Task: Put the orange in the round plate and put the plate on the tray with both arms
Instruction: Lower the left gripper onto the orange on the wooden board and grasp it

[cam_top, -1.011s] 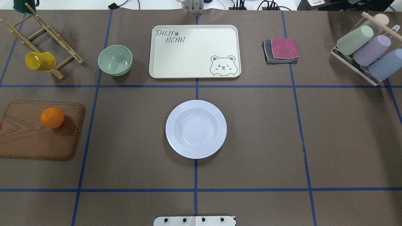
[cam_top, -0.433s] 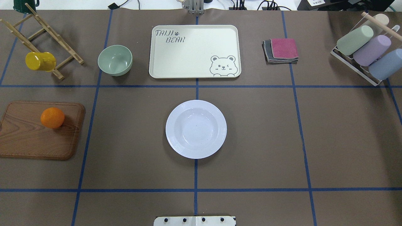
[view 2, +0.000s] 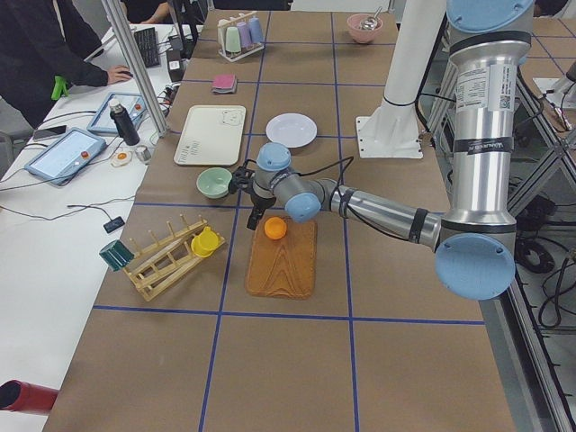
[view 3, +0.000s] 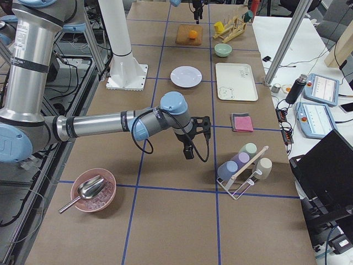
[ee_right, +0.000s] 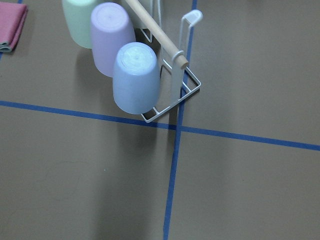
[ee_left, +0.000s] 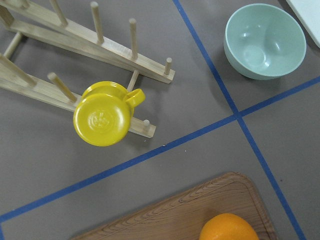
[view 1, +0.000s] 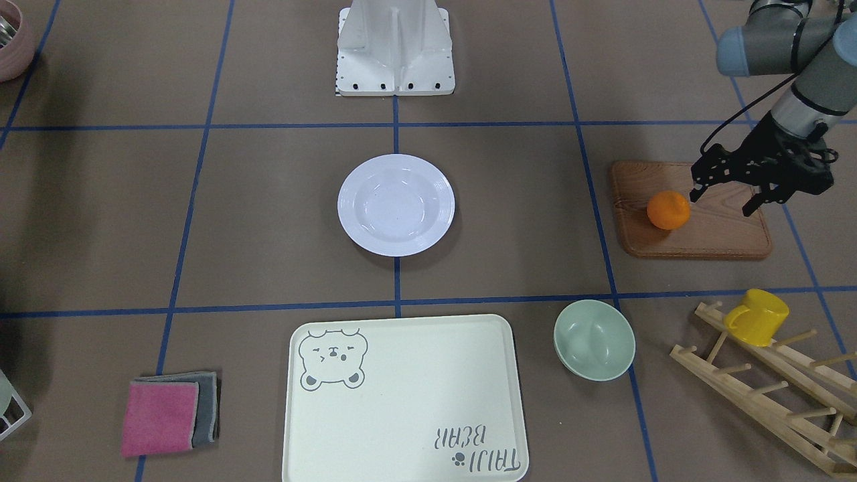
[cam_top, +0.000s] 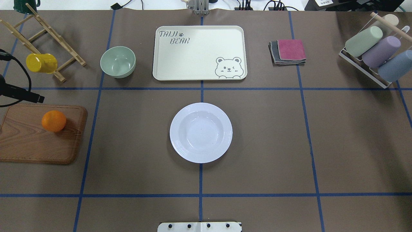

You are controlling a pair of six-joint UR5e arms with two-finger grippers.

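Observation:
The orange (view 1: pixel 668 209) rests on a brown wooden board (view 1: pixel 696 231) on my left side. My left gripper (view 1: pixel 724 199) hovers above the board just beside the orange, open and holding nothing. The white round plate (cam_top: pixel 201 132) lies at the table's middle, with nothing in it. The cream tray (cam_top: pixel 199 53) with the bear drawing lies beyond the plate. My right gripper (view 3: pixel 188 150) shows only in the exterior right view, above bare table near the cup rack; it is open.
A pale green bowl (cam_top: pixel 117 62) stands left of the tray. A yellow mug (cam_top: pixel 41 62) hangs on a wooden rack (cam_top: pixel 48 35). Folded cloths (cam_top: pixel 288 51) and a cup rack (cam_top: pixel 376 53) sit on the right. A pink bowl (view 3: pixel 92 190) holds a scoop. People stand at a side desk.
Part of my left gripper and its cable has come into the overhead view at the left edge, above the board. The orange, plate and tray have not moved.

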